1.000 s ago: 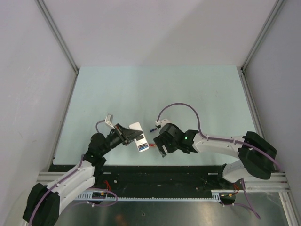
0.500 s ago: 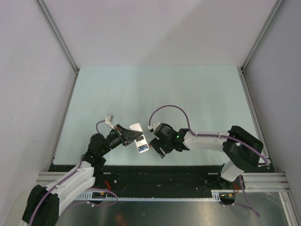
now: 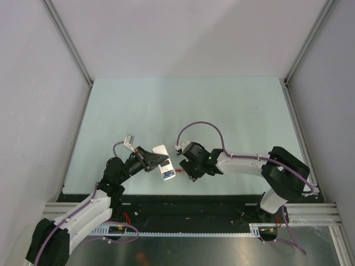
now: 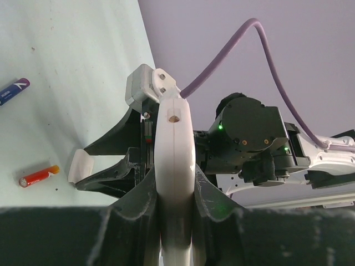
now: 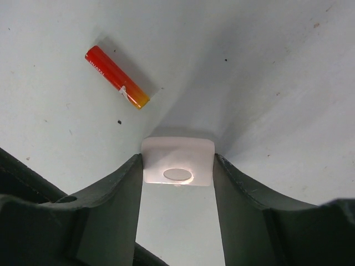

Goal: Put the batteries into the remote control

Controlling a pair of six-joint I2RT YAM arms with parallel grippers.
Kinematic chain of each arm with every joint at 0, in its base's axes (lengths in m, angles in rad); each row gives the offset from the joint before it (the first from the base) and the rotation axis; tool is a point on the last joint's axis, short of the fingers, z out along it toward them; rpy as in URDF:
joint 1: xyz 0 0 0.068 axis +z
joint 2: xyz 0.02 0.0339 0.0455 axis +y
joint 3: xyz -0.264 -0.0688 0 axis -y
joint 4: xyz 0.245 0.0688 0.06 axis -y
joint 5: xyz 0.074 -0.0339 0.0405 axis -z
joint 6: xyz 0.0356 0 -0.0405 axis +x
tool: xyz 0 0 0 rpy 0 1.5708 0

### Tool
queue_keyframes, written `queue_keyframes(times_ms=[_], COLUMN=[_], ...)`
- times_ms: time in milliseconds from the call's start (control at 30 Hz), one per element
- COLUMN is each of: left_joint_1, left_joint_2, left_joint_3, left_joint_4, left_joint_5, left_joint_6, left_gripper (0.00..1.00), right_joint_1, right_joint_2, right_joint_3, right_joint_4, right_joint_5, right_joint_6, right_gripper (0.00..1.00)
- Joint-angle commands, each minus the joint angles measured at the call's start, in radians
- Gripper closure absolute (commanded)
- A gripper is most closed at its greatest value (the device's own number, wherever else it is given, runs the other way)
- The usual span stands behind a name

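Note:
My left gripper (image 4: 175, 205) is shut on the white remote control (image 4: 173, 149), held flat above the table's near edge; in the top view the remote control (image 3: 165, 162) shows a blue patch at its near end. Just right of it, my right gripper (image 5: 177, 166) is down at the table with both fingertips touching the sides of a small white cover plate (image 5: 177, 162). A red battery (image 5: 117, 77) lies loose on the table beside that plate. A dark blue battery (image 4: 12, 91) lies further off. Other batteries are out of view.
The pale green table (image 3: 183, 111) is walled by grey panels at the left, back and right. The black mounting rail (image 3: 183, 202) runs along the near edge. The right arm's purple cable (image 3: 199, 126) loops above its wrist.
My right gripper has moved left toward the remote control and lowered to the table. Its jaws have narrowed onto the white cover plate. The left arm has stayed still.

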Motion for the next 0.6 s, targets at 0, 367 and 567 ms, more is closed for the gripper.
queue_keyframes(times_ms=[0, 367, 567], left_joint_1=[0.008, 0.006, 0.003], left_joint_2=[-0.008, 0.024, 0.065], left_joint_3=[0.003, 0.041, 0.089], left_joint_4=[0.034, 0.034, 0.034], left_joint_5=[0.011, -0.002, -0.03], left_joint_6=[0.008, 0.012, 0.018], left_gripper=[1.0, 1.0, 1.0], right_joint_1=[-0.027, -0.404, -0.466], right_joint_2=[-0.012, -0.182, -0.156], right_joint_3=[0.029, 0.023, 0.028], right_joint_4=[-0.021, -0.128, -0.078], right_joint_5=[-0.015, 0.028, 0.109], right_joint_6=[0.042, 0.655, 0.995], right_gripper=[0.6, 0.69, 0.68])
